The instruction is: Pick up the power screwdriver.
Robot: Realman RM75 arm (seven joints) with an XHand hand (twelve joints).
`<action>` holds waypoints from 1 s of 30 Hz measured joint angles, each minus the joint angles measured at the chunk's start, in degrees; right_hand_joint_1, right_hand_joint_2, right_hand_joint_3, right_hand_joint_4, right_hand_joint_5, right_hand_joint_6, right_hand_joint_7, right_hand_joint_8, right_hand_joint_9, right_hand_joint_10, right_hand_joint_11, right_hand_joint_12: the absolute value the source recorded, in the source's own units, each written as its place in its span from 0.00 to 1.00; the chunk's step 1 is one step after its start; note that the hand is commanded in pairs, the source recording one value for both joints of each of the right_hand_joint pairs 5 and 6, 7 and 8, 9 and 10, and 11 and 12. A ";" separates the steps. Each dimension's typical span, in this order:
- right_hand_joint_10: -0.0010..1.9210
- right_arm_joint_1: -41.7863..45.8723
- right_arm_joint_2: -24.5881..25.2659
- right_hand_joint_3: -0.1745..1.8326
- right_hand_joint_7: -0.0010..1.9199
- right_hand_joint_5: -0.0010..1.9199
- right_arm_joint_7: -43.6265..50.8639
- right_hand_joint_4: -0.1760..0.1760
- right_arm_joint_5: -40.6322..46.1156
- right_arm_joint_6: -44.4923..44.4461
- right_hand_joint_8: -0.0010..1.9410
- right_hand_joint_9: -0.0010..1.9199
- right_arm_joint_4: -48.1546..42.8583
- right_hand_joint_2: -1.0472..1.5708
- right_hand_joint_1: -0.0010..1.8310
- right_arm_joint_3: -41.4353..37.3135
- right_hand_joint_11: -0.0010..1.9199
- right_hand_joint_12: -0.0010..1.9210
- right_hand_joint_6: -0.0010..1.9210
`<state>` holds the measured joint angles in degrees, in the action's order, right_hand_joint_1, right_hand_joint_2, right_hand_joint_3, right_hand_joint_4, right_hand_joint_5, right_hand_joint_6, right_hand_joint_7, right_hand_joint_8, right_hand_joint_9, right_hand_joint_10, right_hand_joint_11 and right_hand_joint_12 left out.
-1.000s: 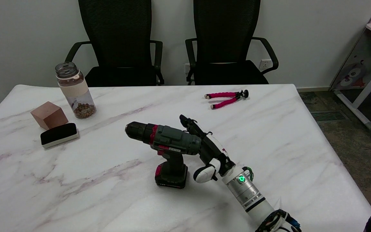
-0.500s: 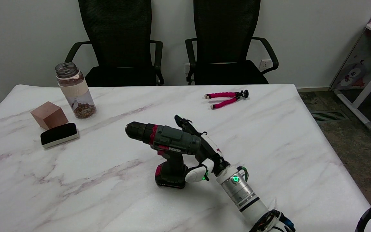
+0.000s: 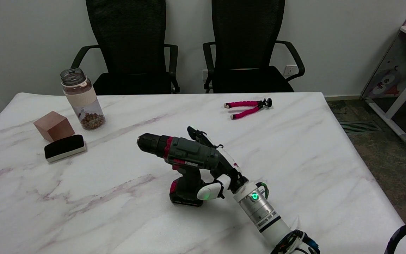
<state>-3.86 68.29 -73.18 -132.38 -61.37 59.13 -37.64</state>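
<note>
Head view: chunky matte-green power screwdriver (image 3: pixel 185 158).

glossy marble-look table (image 3: pixel 294 141); matt plastic power screwdriver (image 3: pixel 185 155); glass jar (image 3: pixel 82 99).

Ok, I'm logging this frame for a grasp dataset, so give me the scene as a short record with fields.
target: dark green and red power screwdriver, standing upright on its battery base
right hand: black-and-white hand at the screwdriver's rear, fingers apart, no grip visible
surface: white marble-patterned table
far left: glass jar of brown pieces, brown cube, black-topped eraser block
far right: pink flexible mini tripod
task status: not yet lifted
</note>
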 measured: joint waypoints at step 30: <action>0.27 -2.18 0.68 0.29 0.03 0.03 -0.59 0.45 -0.06 1.27 0.03 0.27 0.26 0.37 0.50 2.91 0.25 0.25 0.03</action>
<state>-6.04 68.98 -73.77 -132.45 -60.10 59.39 -34.73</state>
